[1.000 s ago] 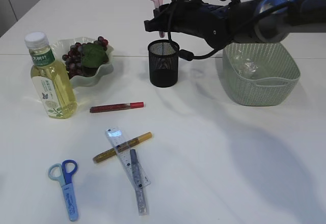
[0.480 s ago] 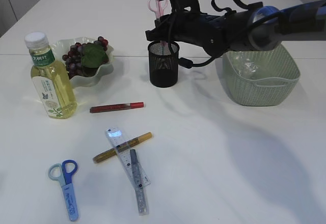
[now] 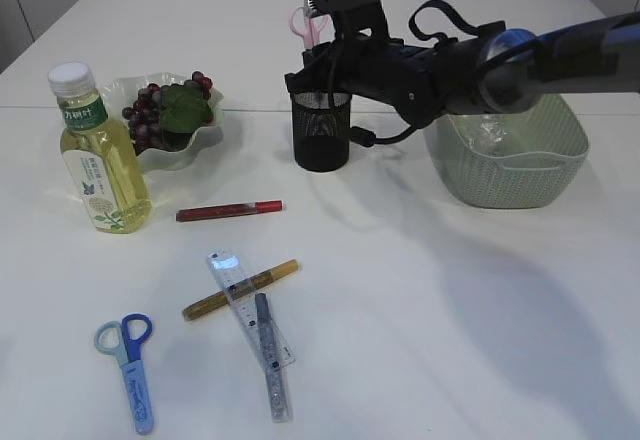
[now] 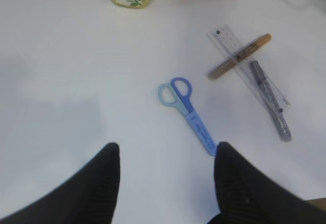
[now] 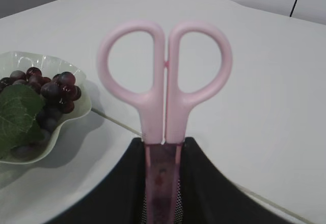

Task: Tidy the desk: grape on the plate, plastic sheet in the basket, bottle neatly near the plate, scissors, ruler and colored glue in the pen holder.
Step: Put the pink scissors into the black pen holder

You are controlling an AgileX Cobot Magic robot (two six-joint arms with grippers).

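Note:
My right gripper [image 3: 322,60] is shut on pink scissors [image 5: 164,81] and holds them handles-up, the blade end down inside the black mesh pen holder [image 3: 322,135]. My left gripper [image 4: 165,150] is open and empty above the table, its right finger near the tip of blue scissors [image 4: 182,107]. A clear ruler [image 4: 248,66] lies crossed by a gold glue pen [image 4: 239,56], with a grey glue pen [image 4: 267,99] alongside. A red glue pen [image 3: 228,210] lies by the bottle [image 3: 100,155]. Grapes [image 3: 150,115] sit on the plate [image 3: 205,140].
A green basket [image 3: 510,165] at the right holds a clear plastic sheet [image 3: 488,132]. My right arm stretches above the basket to the pen holder. The left arm is out of the exterior view.
My right gripper has come down with the pink scissors, so the blades now sit deeper in the pen holder. Nothing on the table has moved.

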